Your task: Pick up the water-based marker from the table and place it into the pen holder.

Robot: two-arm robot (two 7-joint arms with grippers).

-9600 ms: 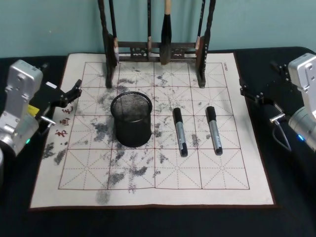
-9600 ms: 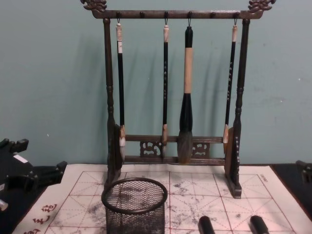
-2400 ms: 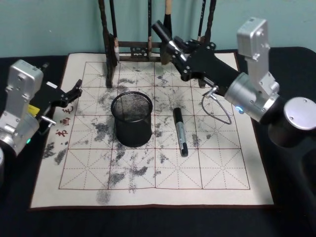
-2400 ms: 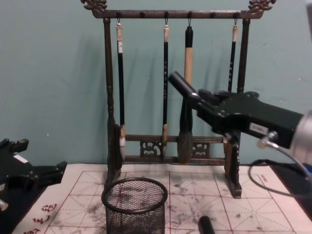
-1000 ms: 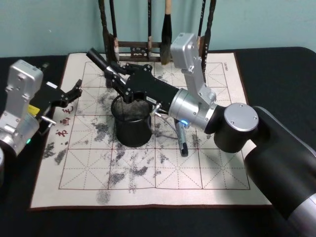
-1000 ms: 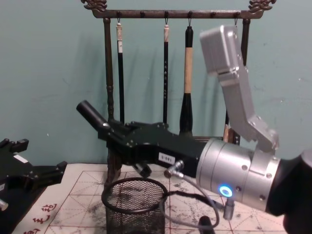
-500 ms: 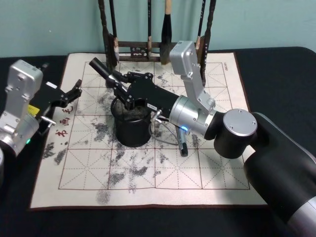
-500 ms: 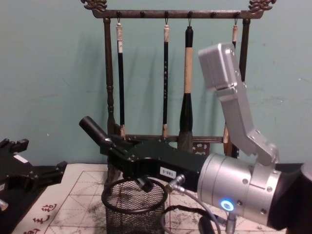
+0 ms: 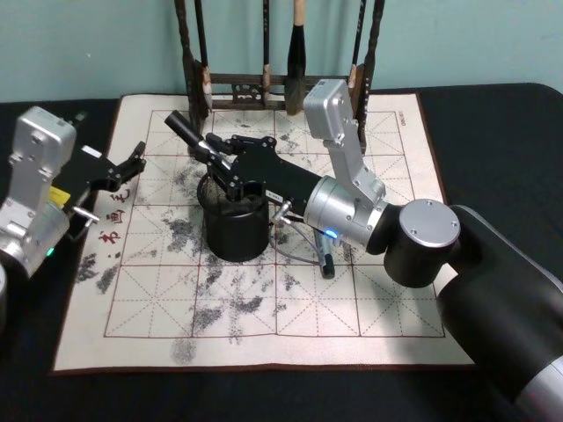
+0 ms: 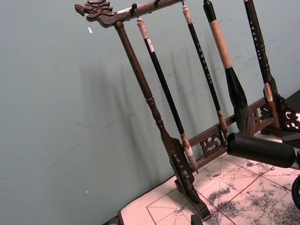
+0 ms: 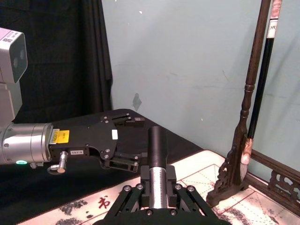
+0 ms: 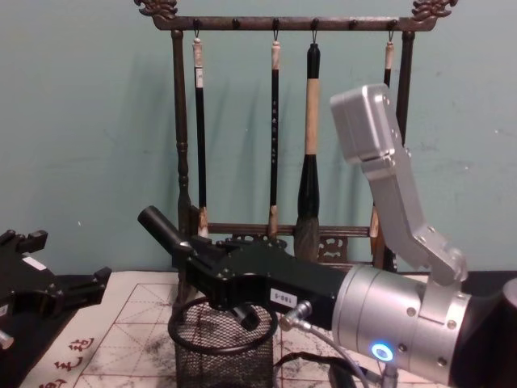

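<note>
The marker (image 9: 182, 127) is clamped in the closed fingers of the right gripper (image 9: 214, 154) and held tilted, black end up, over the holder (image 9: 236, 236), apparently so its lower end can be dropped inside the rim; the left gripper (image 9: 130, 164) is parked at the mat's (image 9: 352, 299) edge, fingers apart

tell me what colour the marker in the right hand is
Black cap, silver-grey barrel on the cylindrical water-based marker; the right wrist view shows it best.

Loose marker (image 9: 326, 263) mostly behind right arm (image 9: 352, 207)
</note>
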